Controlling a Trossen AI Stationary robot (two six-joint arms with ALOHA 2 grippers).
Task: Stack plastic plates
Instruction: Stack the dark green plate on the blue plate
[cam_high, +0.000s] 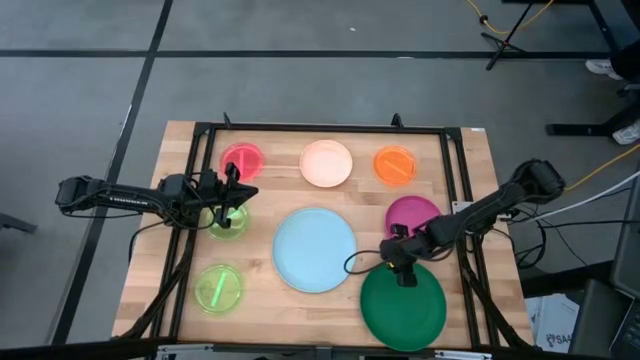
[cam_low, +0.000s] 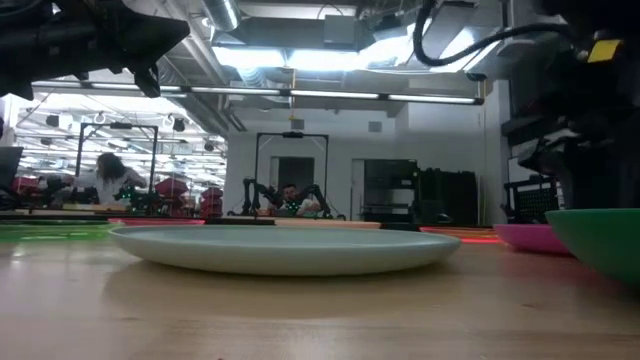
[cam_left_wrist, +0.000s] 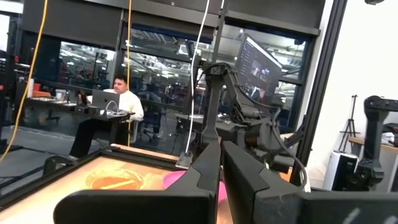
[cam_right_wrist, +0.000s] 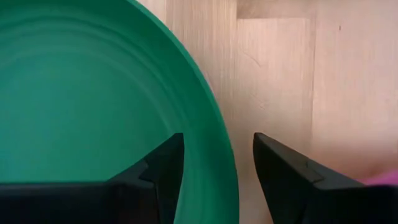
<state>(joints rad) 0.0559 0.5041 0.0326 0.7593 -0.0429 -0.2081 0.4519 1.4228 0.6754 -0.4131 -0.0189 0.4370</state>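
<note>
Our right gripper (cam_right_wrist: 217, 165) open, straddling dark green plate (cam_high: 403, 306) rim nearest magenta plate (cam_high: 412, 213). We close squarely on rim. Left gripper (cam_high: 232, 192) waits above neon green plate (cam_high: 228, 221), fingers apparently closed, empty.

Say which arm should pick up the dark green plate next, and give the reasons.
Right. Its pincer is open and straddles the rim of the dark green plate, one finger inside and one outside. The left pincer sits across the table, over a neon green plate.
</note>
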